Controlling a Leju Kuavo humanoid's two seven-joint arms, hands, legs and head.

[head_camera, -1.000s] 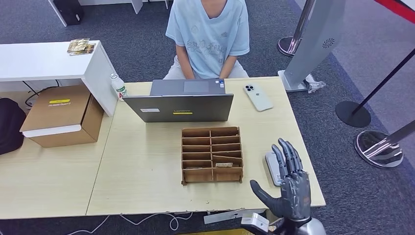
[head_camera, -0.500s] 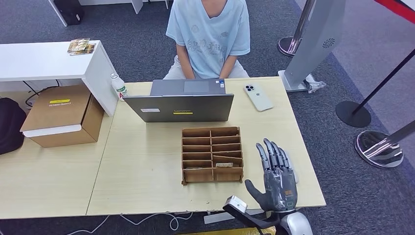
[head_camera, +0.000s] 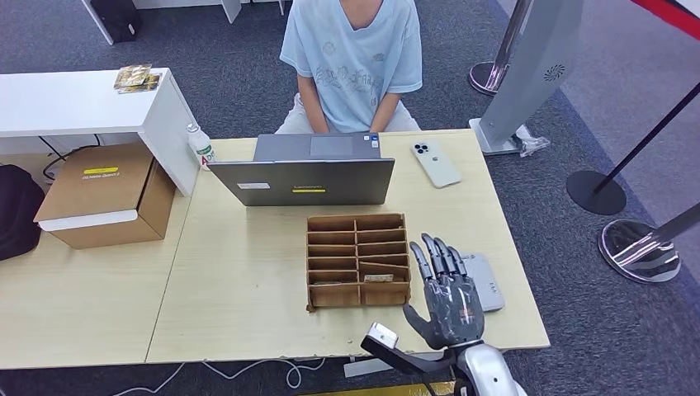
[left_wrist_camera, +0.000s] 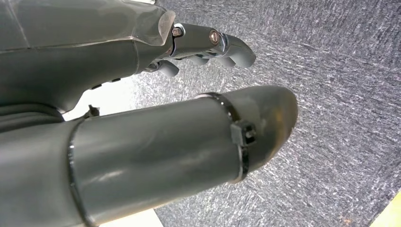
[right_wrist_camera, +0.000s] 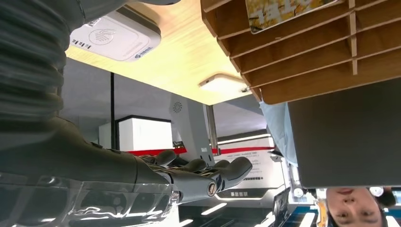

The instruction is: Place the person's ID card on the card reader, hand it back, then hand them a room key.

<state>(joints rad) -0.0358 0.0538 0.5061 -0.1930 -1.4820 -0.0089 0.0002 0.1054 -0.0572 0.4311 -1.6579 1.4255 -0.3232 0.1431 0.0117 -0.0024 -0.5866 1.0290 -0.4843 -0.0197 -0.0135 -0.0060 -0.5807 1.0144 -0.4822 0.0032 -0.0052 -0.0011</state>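
Card reader (head_camera: 483, 281) sits flat near the table's (head_camera: 248, 280) right front edge, just right of the wooden organizer (head_camera: 357, 260), and nothing lies on it. No ID card is visible on the table or in either hand, so I judge we're at the opening step, before any card has reached the reader. The right hand (head_camera: 446, 299) hovers low over the table between organizer and reader, palm down, fingers spread and pointing toward the person (head_camera: 351, 58), thumb out to the side, holding nothing. From the right wrist view its fingers (right_wrist_camera: 208, 172) stretch out straight above the tabletop. The left hand (left_wrist_camera: 156, 118) hangs over grey carpet; its fingers are open and stretched out, nothing visible in them. Room keys rest in 2 organizer slots. Next move calls for an ID card to come forward; the person's hands are hidden behind the laptop (head_camera: 301, 181).
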